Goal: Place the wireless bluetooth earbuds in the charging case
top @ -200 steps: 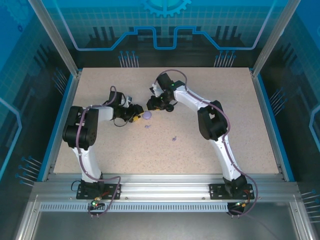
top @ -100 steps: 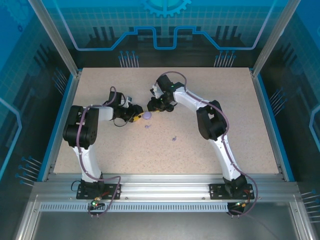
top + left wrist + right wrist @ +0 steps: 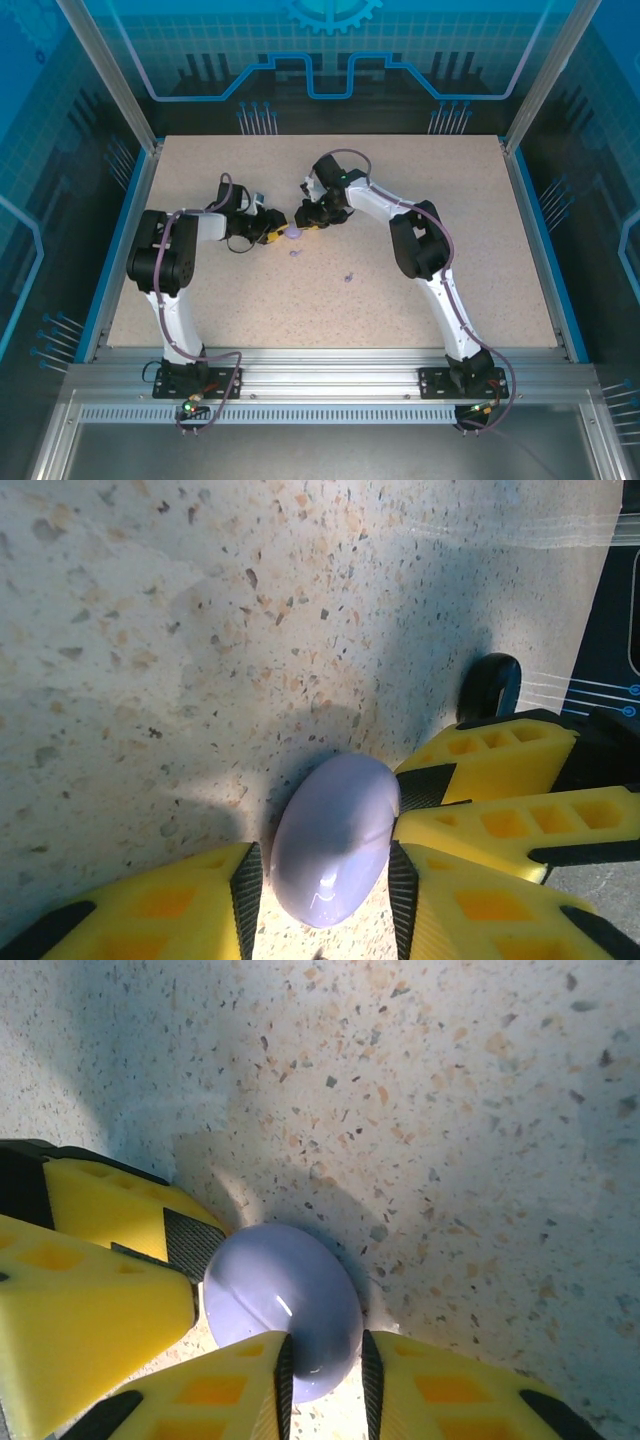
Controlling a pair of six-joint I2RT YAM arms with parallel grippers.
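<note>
The lavender charging case is a closed, glossy pebble resting on the speckled table. My left gripper is part open around the charging case, one pad on each side. My right gripper comes from the opposite side and pinches the case at its near rim. In the top view the left gripper and right gripper meet at the case. Two tiny lavender earbuds lie loose on the table, one just in front of the case and one further to the right. The black earbuds are out of view.
The right gripper's yellow fingers crowd the left wrist view, touching the case. The left gripper's fingers do the same in the right wrist view. The speckled tabletop has blue side rails and glass walls around it.
The right gripper has edged slightly left and closed in on the case. The left arm and the two loose earbuds have stayed put.
</note>
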